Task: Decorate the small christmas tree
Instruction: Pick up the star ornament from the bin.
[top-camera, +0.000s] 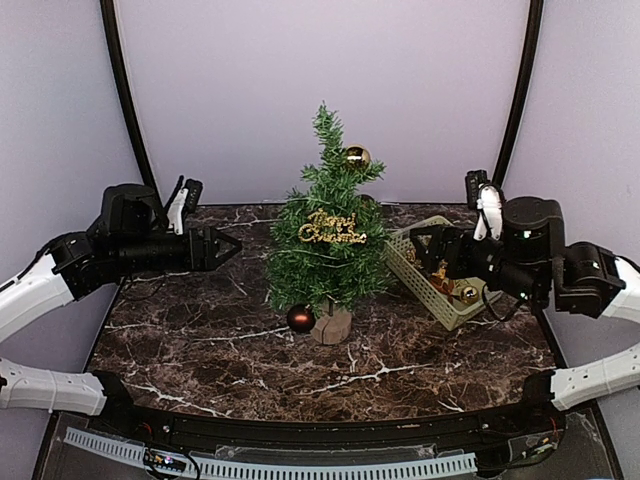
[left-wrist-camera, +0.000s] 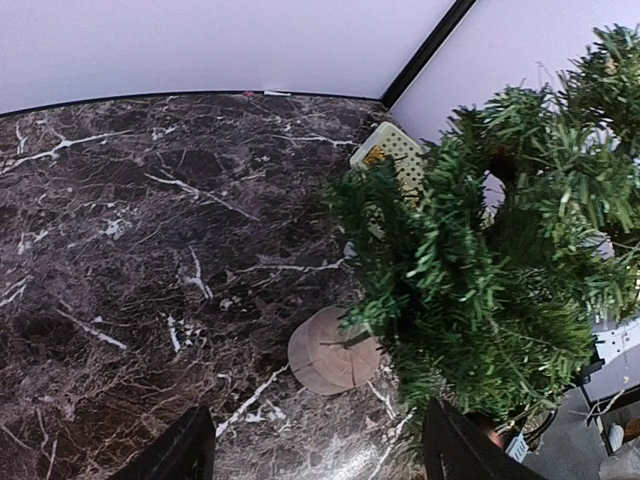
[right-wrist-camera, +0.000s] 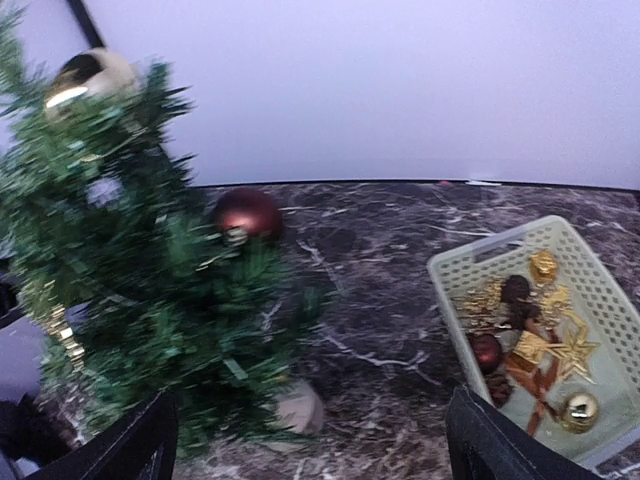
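Fingers (left-wrist-camera: 188, 452) apart; one tree (top-camera: 322, 272) (three baubles (top-camera: 300, 318)).

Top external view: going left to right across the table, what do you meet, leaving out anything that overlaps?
left gripper → small christmas tree → basket of ornaments

top: high, behind | wrists: close, over left pincer (left-wrist-camera: 318, 452), right pincer (right-wrist-camera: 315, 445) | 3 share small christmas tree (top-camera: 330, 250) between pincers
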